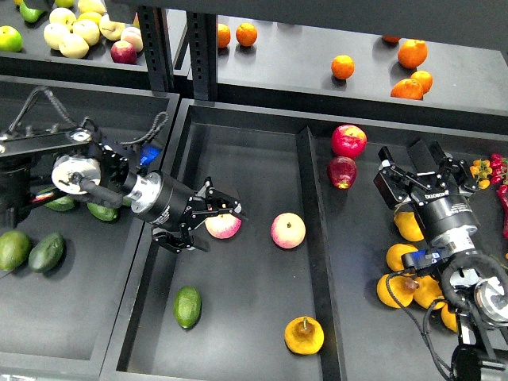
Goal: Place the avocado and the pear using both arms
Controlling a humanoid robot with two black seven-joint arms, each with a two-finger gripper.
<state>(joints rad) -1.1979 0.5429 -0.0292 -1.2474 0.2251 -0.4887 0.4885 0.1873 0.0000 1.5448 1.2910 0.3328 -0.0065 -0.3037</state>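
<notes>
The avocado (187, 306), small, glossy and bright green, lies at the front left of the middle tray (246, 127). The pear (304, 335), orange-yellow with a short brown stem, lies at the tray's front right. My left gripper (214, 221) reaches in from the left, well behind the avocado. Its jaws are spread, with a pink-yellow apple (225, 227) at the fingertips; I cannot tell if they touch it. My right gripper (403, 159) is open and empty over the right tray, far behind the pear and to its right.
A second pink apple (287, 230) lies mid-tray. Two red apples (348, 141) sit in the right tray, with orange-yellow fruit (394, 290) under my right arm. Dark avocados (46, 252) lie in the left tray. Oranges (412, 54) and pale apples (74, 33) fill the back shelf.
</notes>
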